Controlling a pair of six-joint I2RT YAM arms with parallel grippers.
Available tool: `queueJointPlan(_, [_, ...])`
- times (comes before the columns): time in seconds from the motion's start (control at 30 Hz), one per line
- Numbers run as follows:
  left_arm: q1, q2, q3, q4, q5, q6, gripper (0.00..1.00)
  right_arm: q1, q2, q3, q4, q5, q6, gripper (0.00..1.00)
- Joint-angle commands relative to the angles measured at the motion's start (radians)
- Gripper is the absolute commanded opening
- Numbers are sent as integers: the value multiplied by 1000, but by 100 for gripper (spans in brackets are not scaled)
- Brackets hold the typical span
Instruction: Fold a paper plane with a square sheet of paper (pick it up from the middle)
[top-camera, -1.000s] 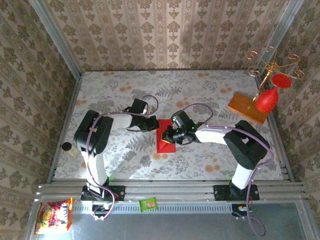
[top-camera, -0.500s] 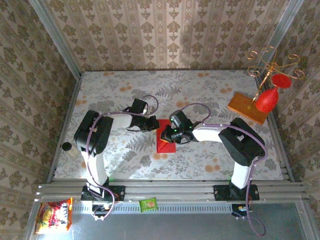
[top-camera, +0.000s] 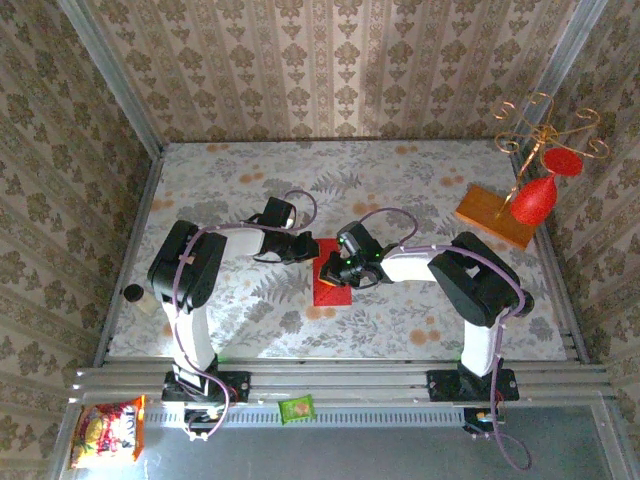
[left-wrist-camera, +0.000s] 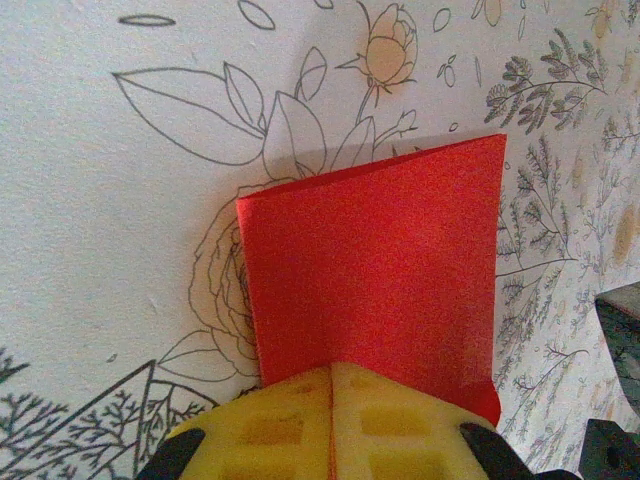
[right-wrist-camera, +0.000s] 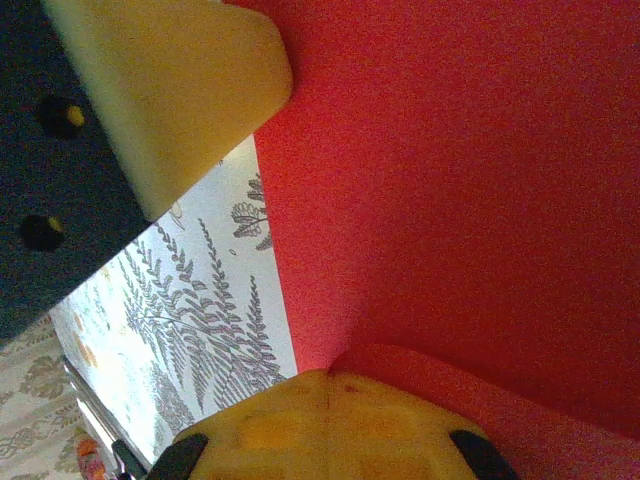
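The square sheet of paper (top-camera: 331, 281) is bright red and lies folded on the flower-patterned table, mid-front. My left gripper (top-camera: 309, 250) is at its far left corner. In the left wrist view the paper (left-wrist-camera: 370, 260) spreads away from the left gripper (left-wrist-camera: 331, 372), whose yellow pads are shut on its near edge. My right gripper (top-camera: 336, 267) sits over the sheet's middle. In the right wrist view the right gripper (right-wrist-camera: 332, 384) is shut on a raised curl of the paper (right-wrist-camera: 450, 180). The left gripper's finger (right-wrist-camera: 170, 90) shows at top left.
An orange-brown wooden board (top-camera: 497, 215) lies at the right back, with a red goblet-shaped ornament (top-camera: 533, 200) and a gold wire stand (top-camera: 545, 130) by it. A small black object (top-camera: 133, 293) sits at the left edge. Snack packets (top-camera: 105, 432) lie below the front rail.
The right gripper has crept a little to the left over the red paper and its arm has swung with it. The left arm has stayed put.
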Motion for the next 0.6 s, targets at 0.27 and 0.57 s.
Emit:
queueJointPlan(0.27, [-7, 49, -11, -84, -51, -7, 9, -1, 19, -5, 68, 14, 0, 1])
queueJointPlan(0.57, [-7, 50, -10, -86, -51, -6, 9, 0, 25, -2, 52, 25, -3, 1])
